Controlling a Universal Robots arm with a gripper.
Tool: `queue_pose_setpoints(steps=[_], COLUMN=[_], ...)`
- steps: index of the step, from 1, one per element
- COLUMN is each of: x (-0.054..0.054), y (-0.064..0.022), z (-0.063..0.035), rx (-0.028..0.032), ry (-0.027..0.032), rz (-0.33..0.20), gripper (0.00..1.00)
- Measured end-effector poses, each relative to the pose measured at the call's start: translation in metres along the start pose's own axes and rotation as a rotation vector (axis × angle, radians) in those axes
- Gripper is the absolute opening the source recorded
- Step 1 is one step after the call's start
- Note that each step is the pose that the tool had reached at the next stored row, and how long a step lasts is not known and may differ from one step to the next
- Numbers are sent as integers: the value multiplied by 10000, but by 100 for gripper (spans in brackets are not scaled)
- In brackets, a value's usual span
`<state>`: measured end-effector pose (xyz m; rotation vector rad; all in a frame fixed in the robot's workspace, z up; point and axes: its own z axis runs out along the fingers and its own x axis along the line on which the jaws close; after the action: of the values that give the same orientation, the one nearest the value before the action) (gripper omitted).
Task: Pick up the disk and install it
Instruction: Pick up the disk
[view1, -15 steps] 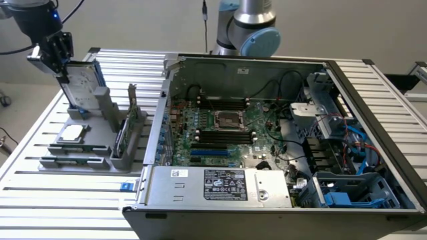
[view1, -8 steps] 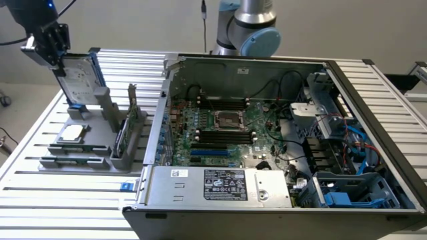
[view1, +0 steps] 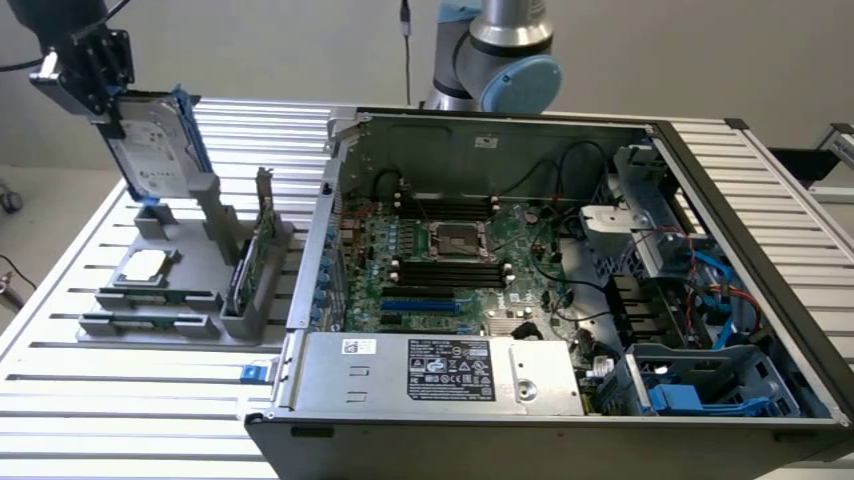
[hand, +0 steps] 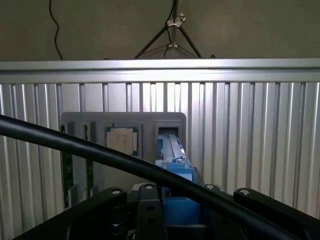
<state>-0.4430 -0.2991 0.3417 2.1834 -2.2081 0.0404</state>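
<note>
The slatted bench (view1: 747, 170) carries the open computer case (view1: 507, 135) across its middle and towards the exterior view's right edge. A grey holder fixture (view1: 214, 200) sits near the bench edge on the exterior view's left.

The disk (view1: 163, 140) stands on edge at the far end of that fixture, leaning slightly. Its lower end is at the mouth of its slot, and I cannot tell whether it is clear of it. The gripper (view1: 110, 105) sits on the disk's upper edge, and its jaws appear to pinch the blue-railed top.

The hold takes one end of a tall, flat part, so the main risk is the disk pivoting or slipping in the jaws. A tilted lift could bind the rails in the slot or drag the fixture. A swing low over the fixture could knock the green card (view1: 254, 250) standing just beside, or the CPU chip (view1: 144, 266) lying nearer the bench's front edge. The black cable (hand: 75, 147) crossing the wrist view could snag.
</note>
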Motion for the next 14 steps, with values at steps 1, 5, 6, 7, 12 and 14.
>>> queue_pose_setpoints(steps=[1,5,6,7,12,14], x=[0,2,3,4,10,14], y=[0,0,0,-1,-58,-121], z=[-11,-56,-76,-101,-258,-338], rx=[37,174,187,197,201,201], ry=[-2,-4,-4,-5,-16,-29], rz=[2,8,9,10,11,11], gripper=[33,33,33,33,33,33])
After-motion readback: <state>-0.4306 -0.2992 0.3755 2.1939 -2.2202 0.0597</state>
